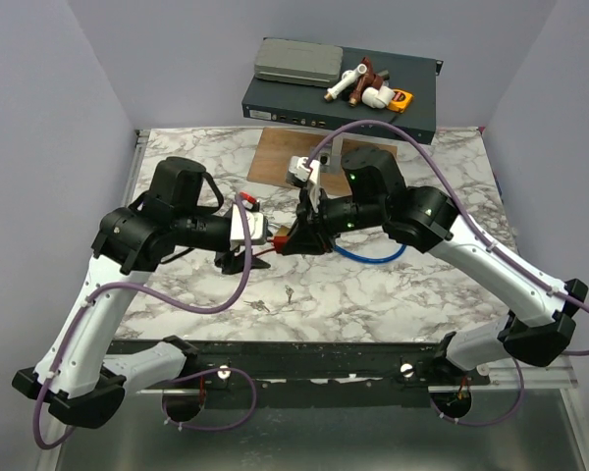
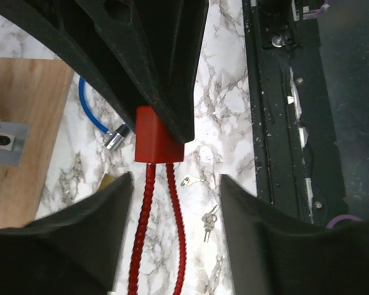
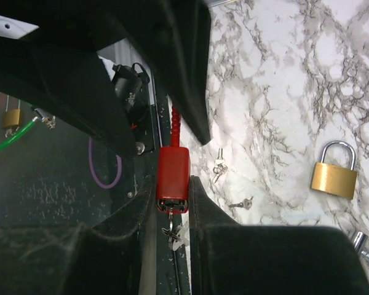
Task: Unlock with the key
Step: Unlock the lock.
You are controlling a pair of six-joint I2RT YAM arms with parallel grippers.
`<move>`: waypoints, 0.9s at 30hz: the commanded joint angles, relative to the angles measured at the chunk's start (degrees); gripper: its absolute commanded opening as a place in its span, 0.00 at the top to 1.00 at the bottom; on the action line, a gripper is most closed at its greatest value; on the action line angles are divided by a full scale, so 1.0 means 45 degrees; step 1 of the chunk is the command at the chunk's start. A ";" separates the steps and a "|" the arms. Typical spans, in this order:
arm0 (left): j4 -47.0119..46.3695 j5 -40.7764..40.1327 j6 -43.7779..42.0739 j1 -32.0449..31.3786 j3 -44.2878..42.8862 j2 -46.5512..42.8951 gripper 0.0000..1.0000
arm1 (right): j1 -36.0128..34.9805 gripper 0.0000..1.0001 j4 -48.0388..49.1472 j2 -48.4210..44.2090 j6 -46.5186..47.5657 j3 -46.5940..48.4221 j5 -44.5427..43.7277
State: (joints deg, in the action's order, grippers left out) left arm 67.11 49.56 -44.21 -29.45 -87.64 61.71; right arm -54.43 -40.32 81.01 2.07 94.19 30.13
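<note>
A: White-and-grey marble table, lilac walls on three sides. At the back edge sits a flat black equipment box carrying a grey case and white pipe fittings. A light wooden board lies in front of it.

B: Task item?

A: Red block-shaped cable lock, held off the table over its middle, between the two wrists. Right fingers clamped on its sides. A small silver key sits in its end face, on the side towards the right wrist camera, between those two fingers.

B: Left arm?

A: Left fingers spread wide, gripping nothing. The lock's red ribbed cable runs between them in two strands, one close to a finger. Cannot tell if it touches.

B: Obstructions?

A: From above, the right fingers cover part of the lock. In the left wrist view the right fingers hide its upper part.

B: Clutter?

A: Loose small keys on the marble below the lock. Brass padlock with steel shackle well apart from them. Blue cable just beside the board.
</note>
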 commanded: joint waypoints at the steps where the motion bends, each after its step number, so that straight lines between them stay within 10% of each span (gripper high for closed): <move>1: 0.0389 0.0942 0.0389 0.0022 -0.0026 0.0335 0.55 | -0.0095 0.99 -0.0445 0.0400 0.0534 0.0946 0.0391; 9: 0.0749 0.0379 -0.0124 -0.0153 -0.0331 0.0795 0.63 | -0.0201 0.99 -0.0825 0.0955 0.0849 0.1855 0.0537; 18: 0.0866 -0.0094 -0.0747 -0.0302 -0.0122 0.0560 1.00 | -0.0413 0.98 -0.1273 0.1323 0.1199 0.2171 0.0189; 27: -0.0379 0.0383 0.0595 -0.0258 0.0898 -0.0010 1.00 | -0.0422 0.45 0.0024 0.0609 0.0869 0.1879 -0.0505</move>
State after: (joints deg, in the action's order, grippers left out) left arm 69.87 49.08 -45.15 -30.50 -85.25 63.51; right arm -56.40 -45.78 86.59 7.70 102.94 30.85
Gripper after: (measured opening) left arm 0.034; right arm 0.508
